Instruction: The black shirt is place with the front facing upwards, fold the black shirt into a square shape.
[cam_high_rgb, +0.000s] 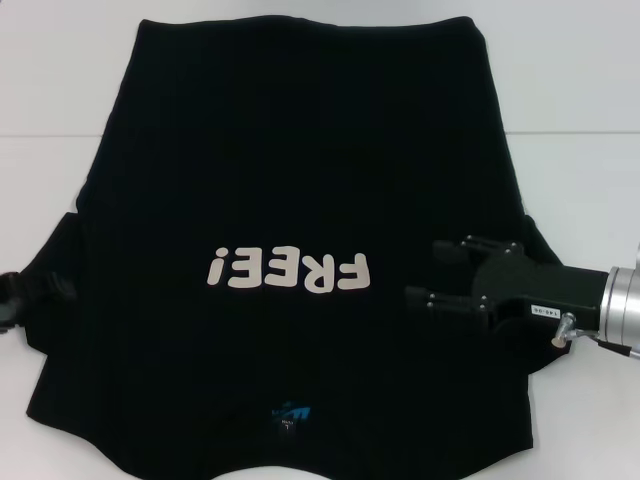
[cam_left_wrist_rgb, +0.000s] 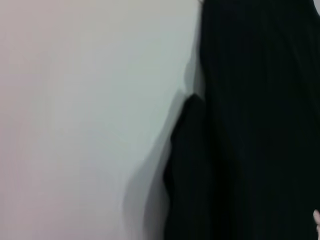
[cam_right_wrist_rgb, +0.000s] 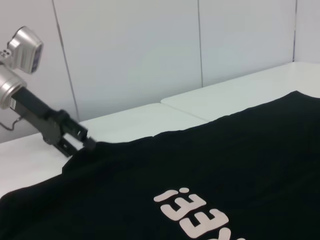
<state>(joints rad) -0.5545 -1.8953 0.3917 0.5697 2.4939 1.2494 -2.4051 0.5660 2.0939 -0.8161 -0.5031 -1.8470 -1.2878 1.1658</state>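
Observation:
The black shirt (cam_high_rgb: 300, 170) lies flat on the white table (cam_high_rgb: 60, 100), front up, hem at the far side. Its pale "FREE!" lettering (cam_high_rgb: 290, 270) faces up and the blue neck label (cam_high_rgb: 290, 415) is near the front edge. My right gripper (cam_high_rgb: 422, 272) is open, reaching in from the right over the shirt's right side, level with the lettering. My left gripper (cam_high_rgb: 30, 300) is open at the far left, by the left sleeve's edge; it also shows in the right wrist view (cam_right_wrist_rgb: 82, 149). The left wrist view shows the shirt's side edge (cam_left_wrist_rgb: 260, 125), a sleeve and bare tabletop.
Bare white tabletop lies to the left of the shirt (cam_left_wrist_rgb: 75, 125) and beyond the hem. A white panelled wall (cam_right_wrist_rgb: 150, 50) stands behind the table on my left side. A table seam (cam_high_rgb: 570, 133) runs across the far part.

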